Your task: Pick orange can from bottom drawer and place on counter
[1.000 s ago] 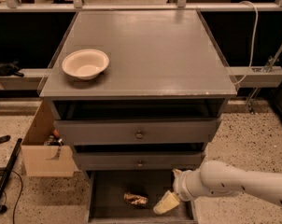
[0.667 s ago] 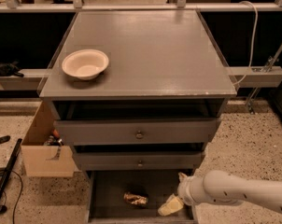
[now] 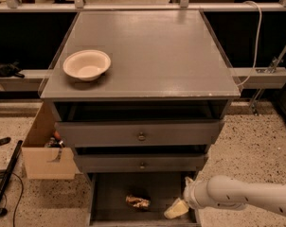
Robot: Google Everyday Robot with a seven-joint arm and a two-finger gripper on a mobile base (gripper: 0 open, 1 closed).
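Observation:
The orange can (image 3: 137, 201) lies on its side on the dark floor of the open bottom drawer (image 3: 110, 193), near the drawer's middle. My gripper (image 3: 177, 208) comes in from the right on a white arm and hangs low in the drawer's right front corner, to the right of the can and apart from it. One cream finger (image 3: 175, 209) shows, pointing down and left. The counter (image 3: 147, 51) is the big grey top of the cabinet above.
A cream bowl (image 3: 86, 64) sits on the counter's left side. Two shallower drawers with round knobs (image 3: 141, 136) stick out above the bottom drawer. A cardboard box (image 3: 43, 150) stands on the floor to the cabinet's left, with a black pole (image 3: 5, 178) beside it.
My gripper has sunk lower into the drawer's right front corner and shifted slightly right. The can has stayed where it was.

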